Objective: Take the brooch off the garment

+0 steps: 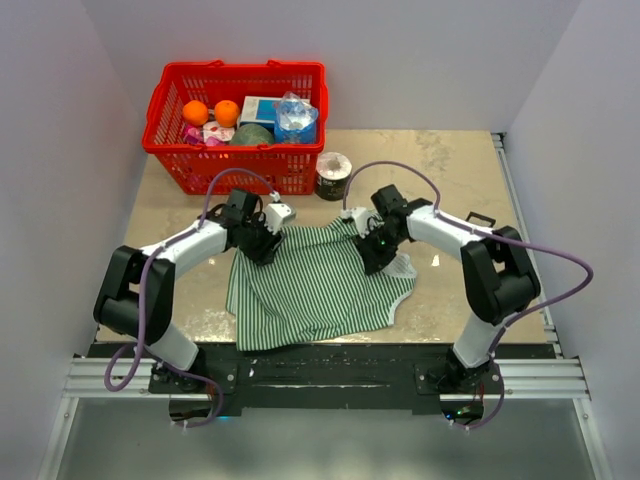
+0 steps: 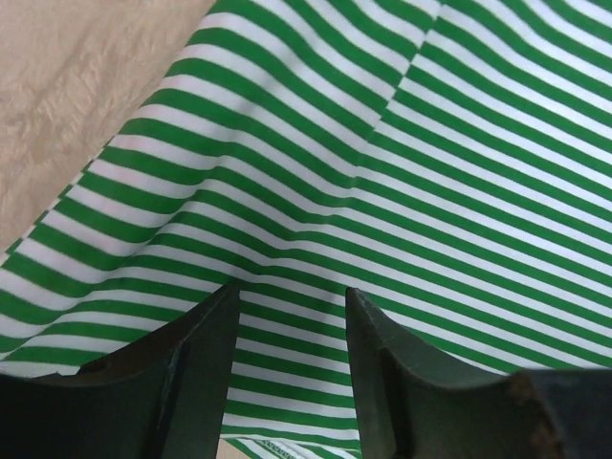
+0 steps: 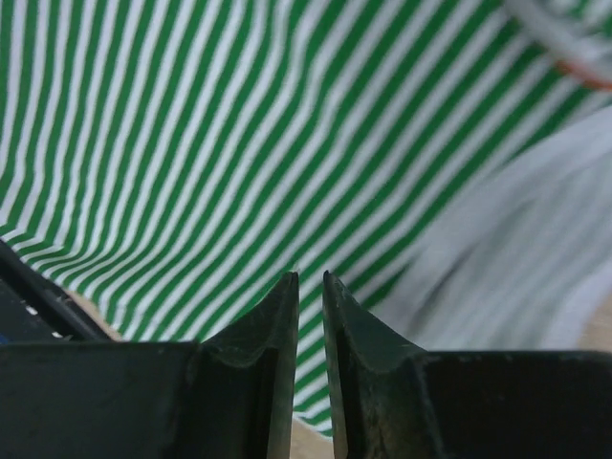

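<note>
**A:** How will the pin handle, and where is it?

**B:** I can't pick it out in any view. It may be hidden in a fold or under an arm. I'd expect it to be tiny, hard, light and slippery, so it is best nipped by its rim with the very fingertips. The striped top (image 1: 310, 290) is thin and soft. It would likely lift and bunch with the pin unless it is held down close beside it. It lies rumpled on the table (image 1: 450, 190), between the two arms and toward the near edge.

**A:** What about the left side?

**B:** The left gripper (image 1: 262, 243) is down at the far left corner of the top. In its wrist view the fingers (image 2: 191, 373) are spread a moderate way. Striped cloth shows in the gap and a crease runs toward them. I see nothing clamped.

**A:** And the right?

**B:** The right gripper (image 1: 372, 255) is at the far right part of the top, beside a white-trimmed opening. Its fingers (image 3: 273, 354) are almost pressed together, with only a thin slit between them and stripes showing in it. I judge it is holding nothing yet, neither cloth nor the pin. To the right of the fingers there is a pale, blurred patch of cloth that I can't make out
</note>
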`<state>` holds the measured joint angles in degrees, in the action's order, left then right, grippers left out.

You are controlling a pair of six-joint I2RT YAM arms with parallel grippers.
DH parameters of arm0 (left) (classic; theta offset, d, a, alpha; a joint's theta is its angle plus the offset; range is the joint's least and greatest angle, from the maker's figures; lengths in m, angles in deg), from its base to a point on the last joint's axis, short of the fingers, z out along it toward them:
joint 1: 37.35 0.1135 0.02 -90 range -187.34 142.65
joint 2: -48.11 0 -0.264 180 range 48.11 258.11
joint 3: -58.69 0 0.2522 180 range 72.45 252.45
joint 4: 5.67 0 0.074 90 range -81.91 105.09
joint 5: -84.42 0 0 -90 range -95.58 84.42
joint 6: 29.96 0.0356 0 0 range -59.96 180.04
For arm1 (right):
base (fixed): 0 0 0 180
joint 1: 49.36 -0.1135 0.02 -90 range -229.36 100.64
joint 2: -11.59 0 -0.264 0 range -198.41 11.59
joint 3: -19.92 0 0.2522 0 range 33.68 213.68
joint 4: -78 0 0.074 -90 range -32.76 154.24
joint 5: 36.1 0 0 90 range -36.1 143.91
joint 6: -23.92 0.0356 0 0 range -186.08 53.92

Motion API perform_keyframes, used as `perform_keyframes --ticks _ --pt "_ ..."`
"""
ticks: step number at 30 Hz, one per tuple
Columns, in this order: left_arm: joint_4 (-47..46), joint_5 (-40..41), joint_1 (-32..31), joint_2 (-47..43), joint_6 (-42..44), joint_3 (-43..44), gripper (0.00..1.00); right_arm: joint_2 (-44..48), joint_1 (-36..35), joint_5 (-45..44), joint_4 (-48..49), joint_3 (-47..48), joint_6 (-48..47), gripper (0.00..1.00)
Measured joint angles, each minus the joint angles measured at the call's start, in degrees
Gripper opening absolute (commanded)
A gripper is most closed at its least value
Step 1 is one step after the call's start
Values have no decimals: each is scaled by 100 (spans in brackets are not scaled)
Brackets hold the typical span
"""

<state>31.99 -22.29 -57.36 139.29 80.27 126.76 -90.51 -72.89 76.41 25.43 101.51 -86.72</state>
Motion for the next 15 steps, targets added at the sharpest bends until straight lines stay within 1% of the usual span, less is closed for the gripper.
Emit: perform_keyframes --ticks 3,4,5,7,8,10,12,14,15 --pt "-116 223 17 0 -122 -111 54 350 -299 -35 13 -511 348 25" --pt "-140 271 44 0 -151 -157 54 439 -323 -66 -22 -581 452 32" --pt "-162 319 79 0 -175 -201 54 496 -323 -125 -44 -597 540 34" --pt "-201 387 181 2 -208 -284 54 577 -289 -313 -39 -597 728 34" --pt "-219 417 238 2 -214 -310 54 619 -267 -380 -57 -601 811 30" --pt "-297 490 319 2 -205 -363 54 713 -243 -540 -74 -647 977 27" --pt "-407 573 361 17 -164 -387 55 780 -238 -619 -109 -682 1082 19" --pt "-566 660 398 72 -109 -391 54 815 -238 -647 -149 -717 1147 17" --pt "-675 671 431 133 -79 -391 54 828 -238 -645 -184 -717 1161 20"
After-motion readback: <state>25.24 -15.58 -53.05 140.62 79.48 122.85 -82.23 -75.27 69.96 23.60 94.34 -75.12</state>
